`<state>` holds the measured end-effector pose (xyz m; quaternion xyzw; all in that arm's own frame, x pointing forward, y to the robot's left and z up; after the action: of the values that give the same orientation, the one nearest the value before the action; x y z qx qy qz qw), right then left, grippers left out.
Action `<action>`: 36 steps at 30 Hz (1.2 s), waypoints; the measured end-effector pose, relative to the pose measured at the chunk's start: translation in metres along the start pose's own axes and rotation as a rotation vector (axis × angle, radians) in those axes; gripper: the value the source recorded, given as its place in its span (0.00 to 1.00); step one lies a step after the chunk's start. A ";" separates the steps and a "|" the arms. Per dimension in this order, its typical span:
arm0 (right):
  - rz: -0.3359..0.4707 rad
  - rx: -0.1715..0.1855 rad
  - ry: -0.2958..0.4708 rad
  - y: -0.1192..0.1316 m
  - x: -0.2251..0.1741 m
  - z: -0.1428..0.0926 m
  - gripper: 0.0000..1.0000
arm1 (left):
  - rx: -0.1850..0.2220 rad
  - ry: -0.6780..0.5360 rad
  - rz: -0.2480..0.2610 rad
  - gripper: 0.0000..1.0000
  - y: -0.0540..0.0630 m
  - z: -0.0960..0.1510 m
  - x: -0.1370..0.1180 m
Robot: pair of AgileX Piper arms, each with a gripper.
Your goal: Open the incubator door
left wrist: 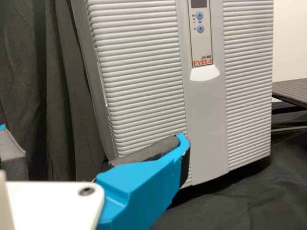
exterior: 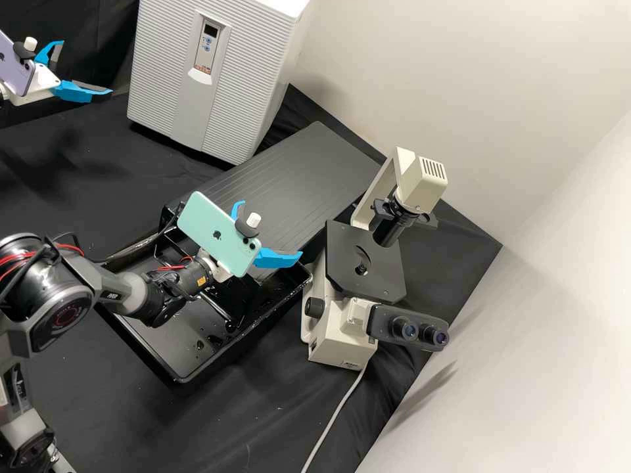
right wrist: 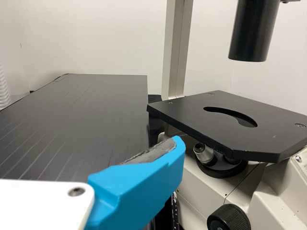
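Both spread and empty, the left tool [exterior: 87,67] and right tool [exterior: 272,228] hang clear of the closed incubator door [exterior: 187,98], its whole opening left to do.

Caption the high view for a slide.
Left gripper facing the closed incubator, right gripper beside the microscope, both with jaws open.
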<state>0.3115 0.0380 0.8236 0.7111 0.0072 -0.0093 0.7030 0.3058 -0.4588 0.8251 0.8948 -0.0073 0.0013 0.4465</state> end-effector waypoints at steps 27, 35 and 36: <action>0.000 0.000 0.000 0.000 0.000 0.000 1.00 | -0.107 -0.135 -0.007 1.00 0.004 -0.019 0.041; 0.000 0.000 0.000 0.000 0.000 0.000 1.00 | -0.107 -0.217 -0.004 1.00 0.002 -0.024 0.082; 0.000 0.000 0.000 0.000 0.000 0.000 1.00 | -0.102 -0.224 0.000 1.00 0.003 -0.024 0.085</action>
<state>0.3115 0.0380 0.8236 0.7111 0.0072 -0.0093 0.7030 0.3904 -0.4429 0.8427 0.8653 -0.0575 -0.0991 0.4879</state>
